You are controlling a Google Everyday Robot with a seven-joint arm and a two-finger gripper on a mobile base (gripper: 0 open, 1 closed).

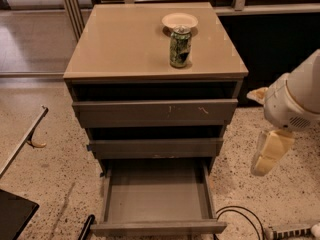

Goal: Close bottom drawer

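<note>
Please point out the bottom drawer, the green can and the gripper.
bottom drawer (157, 227): camera view, its front panel.
green can (180, 46): camera view, its side.
gripper (269, 154): camera view, far right, its pale body.

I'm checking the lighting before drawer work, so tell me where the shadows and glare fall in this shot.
Camera view: the cabinet top shows a soft sheen, no harsh glare; the gaps above the upper drawers are black with shadow; the open bottom drawer is dim but readable inside; the gripper hangs brightly lit to the right of the cabinet.
</note>
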